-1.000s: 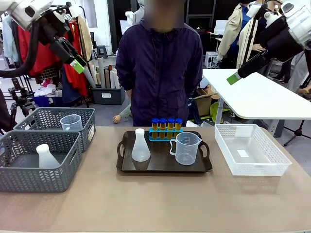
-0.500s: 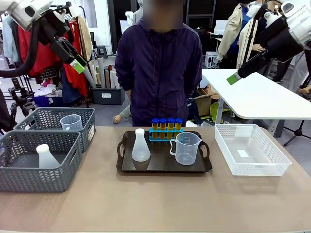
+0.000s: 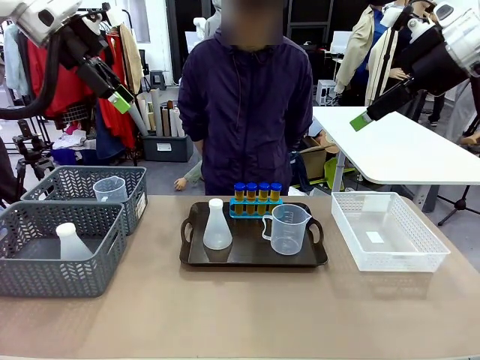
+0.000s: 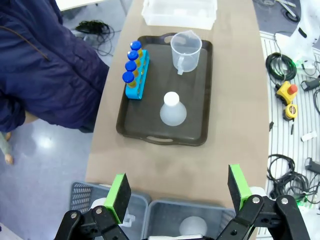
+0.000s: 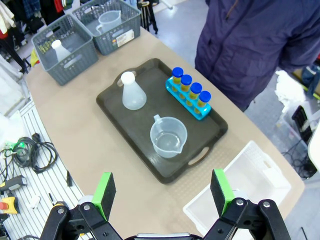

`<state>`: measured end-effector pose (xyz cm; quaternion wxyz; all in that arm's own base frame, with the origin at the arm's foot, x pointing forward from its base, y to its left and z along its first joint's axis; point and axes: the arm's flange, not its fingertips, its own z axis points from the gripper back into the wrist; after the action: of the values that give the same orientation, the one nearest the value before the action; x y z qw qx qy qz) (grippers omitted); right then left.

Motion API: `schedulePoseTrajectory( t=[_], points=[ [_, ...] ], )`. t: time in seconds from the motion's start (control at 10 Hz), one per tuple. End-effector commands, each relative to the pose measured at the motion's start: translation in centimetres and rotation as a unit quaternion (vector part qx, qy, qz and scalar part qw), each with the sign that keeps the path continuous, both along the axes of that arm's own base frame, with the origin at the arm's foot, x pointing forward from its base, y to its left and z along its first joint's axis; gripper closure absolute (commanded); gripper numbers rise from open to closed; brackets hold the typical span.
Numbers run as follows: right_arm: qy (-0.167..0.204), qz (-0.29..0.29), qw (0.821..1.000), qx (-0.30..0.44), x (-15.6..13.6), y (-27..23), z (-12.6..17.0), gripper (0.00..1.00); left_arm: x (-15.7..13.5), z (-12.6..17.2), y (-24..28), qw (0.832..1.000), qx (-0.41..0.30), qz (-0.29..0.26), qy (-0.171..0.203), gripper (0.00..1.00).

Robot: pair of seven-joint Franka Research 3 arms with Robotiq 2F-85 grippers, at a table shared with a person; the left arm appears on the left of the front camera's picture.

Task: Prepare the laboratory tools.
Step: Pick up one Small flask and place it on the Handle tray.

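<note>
On the dark tray (image 3: pixel 247 259) stand a translucent white conical flask (image 3: pixel 217 225), a clear handled measuring jug (image 3: pixel 286 229) and a blue rack of amber test tubes with blue caps (image 3: pixel 256 197). The same flask (image 4: pixel 173 109), jug (image 4: pixel 185 50) and tubes (image 4: pixel 135 69) appear in the left wrist view, and the flask (image 5: pixel 132 91), jug (image 5: pixel 168 137) and tubes (image 5: pixel 191 91) in the right wrist view. My left gripper (image 4: pixel 178 193) hangs open high above the table's left. My right gripper (image 5: pixel 162 189) hangs open high at the right. Both hold nothing.
Two grey lattice baskets (image 3: pixel 63 247) at the left hold another flask (image 3: pixel 72 243) and another jug (image 3: pixel 110 189). An empty white lattice basket (image 3: pixel 387 230) sits at the right. A person in a dark jacket (image 3: pixel 246 97) stands behind the tray.
</note>
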<state>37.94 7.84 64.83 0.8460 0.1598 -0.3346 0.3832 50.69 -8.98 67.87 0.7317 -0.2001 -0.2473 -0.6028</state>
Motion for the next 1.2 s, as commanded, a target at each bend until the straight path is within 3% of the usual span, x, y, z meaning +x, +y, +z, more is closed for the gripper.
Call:
schedulePoseTrajectory(
  t=[0.0, 1.1],
  points=[
    [-0.001, 0.007, 1.000, 0.011, 0.04, -0.07, 0.11, 0.00, -0.14, 0.13, 0.00, 1.000, -0.003, 0.002, 0.000, 0.00],
    [-0.001, 0.007, 1.000, 0.011, 0.04, -0.07, 0.11, 0.00, -0.14, 0.13, 0.00, 1.000, -0.003, 0.002, 0.000, 0.00]
  ],
)
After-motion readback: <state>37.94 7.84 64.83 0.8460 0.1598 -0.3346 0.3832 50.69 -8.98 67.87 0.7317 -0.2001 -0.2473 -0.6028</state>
